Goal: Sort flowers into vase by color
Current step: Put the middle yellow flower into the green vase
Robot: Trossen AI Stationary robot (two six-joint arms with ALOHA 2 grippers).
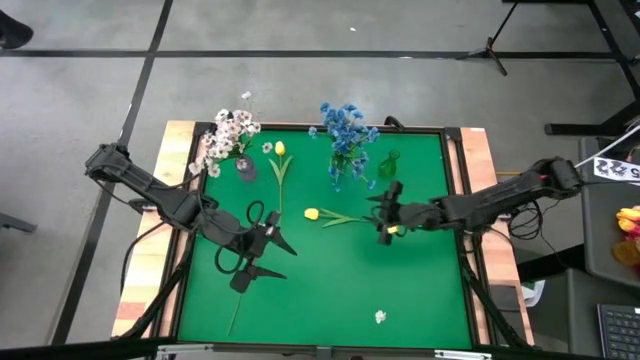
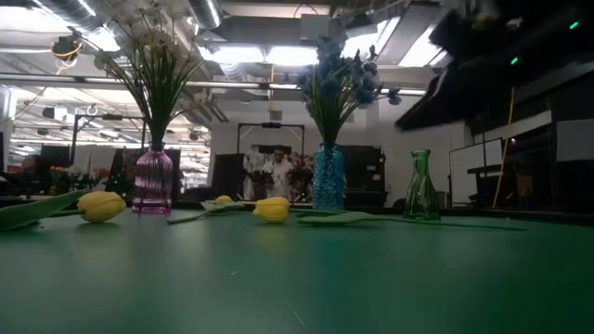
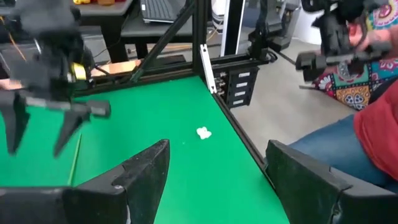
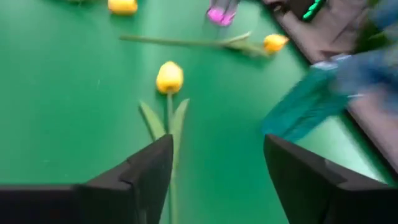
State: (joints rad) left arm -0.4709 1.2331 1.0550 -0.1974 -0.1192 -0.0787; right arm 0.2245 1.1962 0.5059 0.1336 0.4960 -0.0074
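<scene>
Green table surface [image 2: 297, 278], nearest the low camera, bare in front; risk of stems sliding on it when nudged. Blue vase [image 1: 345, 165] with blue clustered blooms [image 1: 345, 125], upright at the far edge, just beside the right arm's path; a careless lift could knock it over. Purple vase [image 1: 244, 167] with white sprays [image 1: 228, 133], far left, upright, sorted as it stands. Empty green vase [image 1: 388, 163], narrow-necked, judged the home for yellow; a long stalk could miss the neck or tip it. Left gripper [image 1: 262, 250], fingers spread wide, holding nothing, above the table's left middle, a loose stem [image 1: 235, 305] lying near it. Right gripper [image 1: 385, 222], fingers spread wide, empty, poised by the stalk end of a yellow tulip [image 1: 311, 213] lying flat mid-table; closing on leaf instead of stalk might let it slip. Second yellow tulip [image 1: 279, 149], lying beside the purple vase. Small white blossom [image 1: 380, 317], loose near the front edge, easily overlooked.
</scene>
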